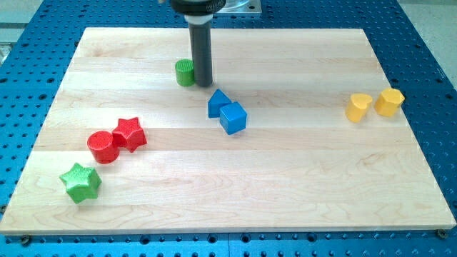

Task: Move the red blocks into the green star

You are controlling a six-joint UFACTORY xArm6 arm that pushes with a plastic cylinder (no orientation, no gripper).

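red blocks (pixel 116 140), far lower-left of my tip (pixel 203 85)

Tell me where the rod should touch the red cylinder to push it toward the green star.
There are no jaws here, only my tip, so it's a push, not a grip. Contact the red cylinder on its upper right side wall, the face away from the green star at its lower left. The red star touches that side, so pushing it too is probably easiest.

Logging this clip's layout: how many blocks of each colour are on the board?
Red: 2, cylinder and star
Green: 2, star and cylinder
Blue: 2, and cube
Yellow: 2, and
Total: 8
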